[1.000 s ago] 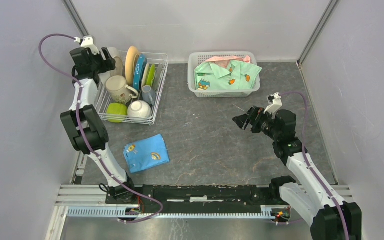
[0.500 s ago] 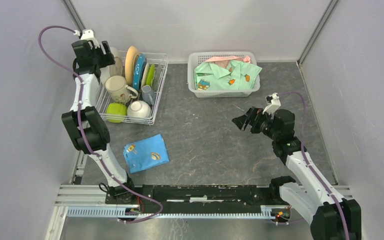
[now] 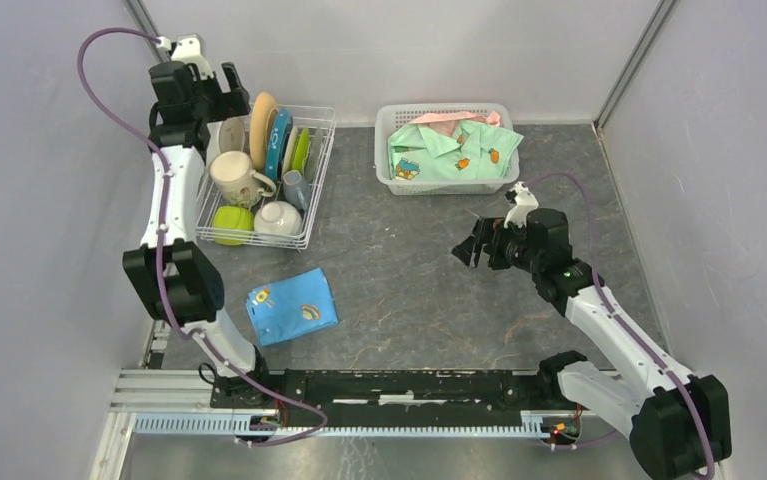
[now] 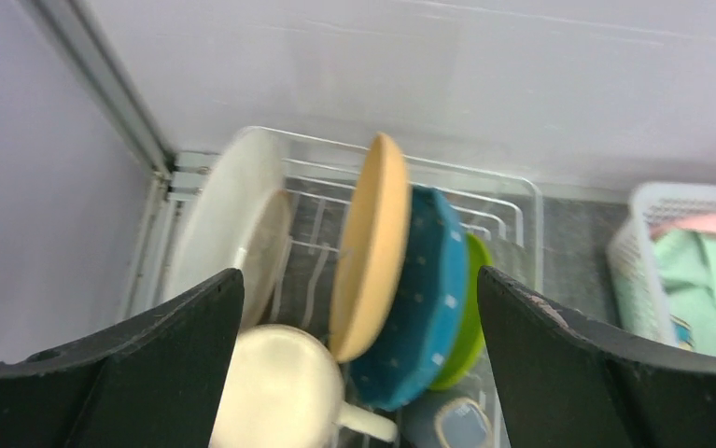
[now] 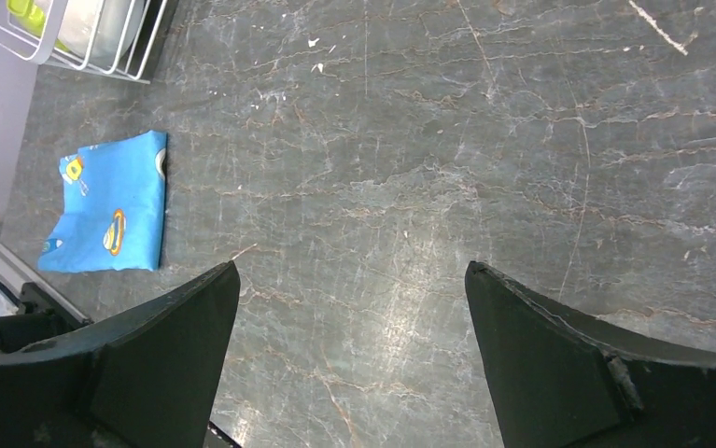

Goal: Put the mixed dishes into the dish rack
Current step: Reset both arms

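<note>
taking hold of a plate in the rack is the job now, as i read it: every dish in view still sits in the dish rack [image 3: 321, 170], which stands at the far left corner of the tabletop. no dish shows on the bare tabletop. the cream plate [image 4: 228, 219] stands on edge at the rack's far left end, then the orange plate [image 4: 372, 243], the blue dotted plate [image 4: 419, 289] and the lime-green plate [image 4: 466, 317], all upright. nearer the near edge sit the mug [image 3: 234, 175], a small cup [image 3: 294, 185], a green bowl [image 3: 229, 222] and a white bowl [image 3: 277, 217].

the left gripper [image 4: 356, 280] hangs above the plates with its jaws wide apart and nothing between them. it should reach down into the rack with the jaws kept wide before closing on a plate. a sideways drift could clip the cream plate's rim or tip the orange one against its neighbours.

the right gripper [image 3: 471, 240] hovers over the right half of the tabletop, jaws apart and empty. the blue cloth [image 3: 291, 305] lies toward the near left, and the basket [image 3: 439, 185] of green clothing sits at the far edge. neither belongs to the job.

a second ago the left gripper sat lower, at the cream plate, with its jaws narrower. it has since lifted toward the far edge and spread fully. the right arm has shifted a little leftward.
</note>
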